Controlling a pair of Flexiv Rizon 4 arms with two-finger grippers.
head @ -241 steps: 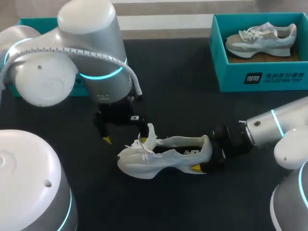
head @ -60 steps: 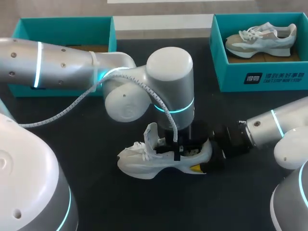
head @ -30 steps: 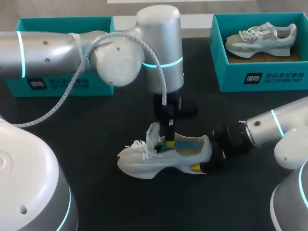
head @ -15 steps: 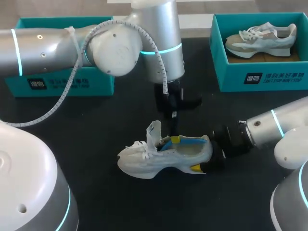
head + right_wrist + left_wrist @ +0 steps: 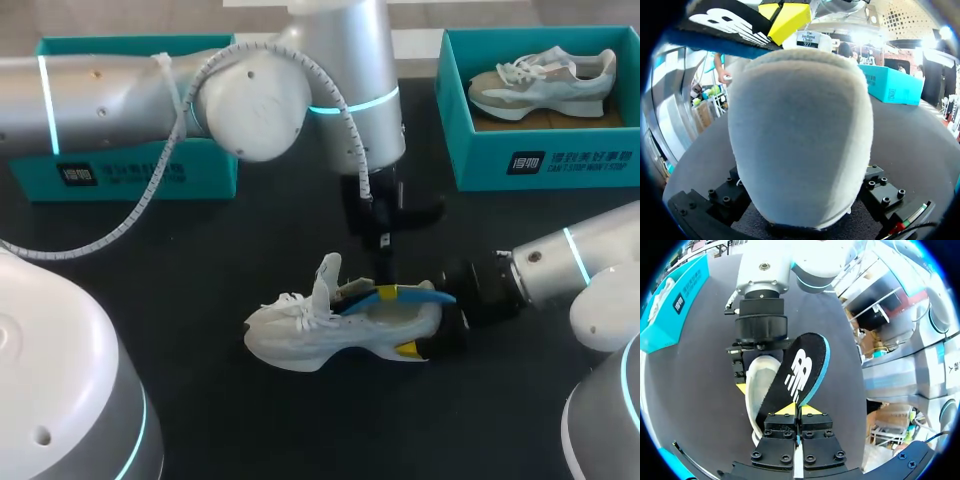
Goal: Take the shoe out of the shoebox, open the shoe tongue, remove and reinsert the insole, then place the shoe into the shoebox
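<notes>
A white shoe stands upright on the black table, toe to the left, tongue standing up. My right gripper is shut on its heel, one yellow tip showing under the sole; in the right wrist view the pale heel fills the space between the fingers. My left gripper hangs just above the shoe's opening, shut on a black insole with a blue edge. In the left wrist view the insole slants up out of the shoe into the shut yellow tips of the left gripper.
A teal shoebox stands at the back left, partly behind my left arm. A second teal box at the back right holds another pale shoe. Bare table lies in front of the shoe.
My left gripper has risen and shifted right, toward the heel, drawing the insole further out of the shoe. The right gripper and the shoe have stayed in place.
</notes>
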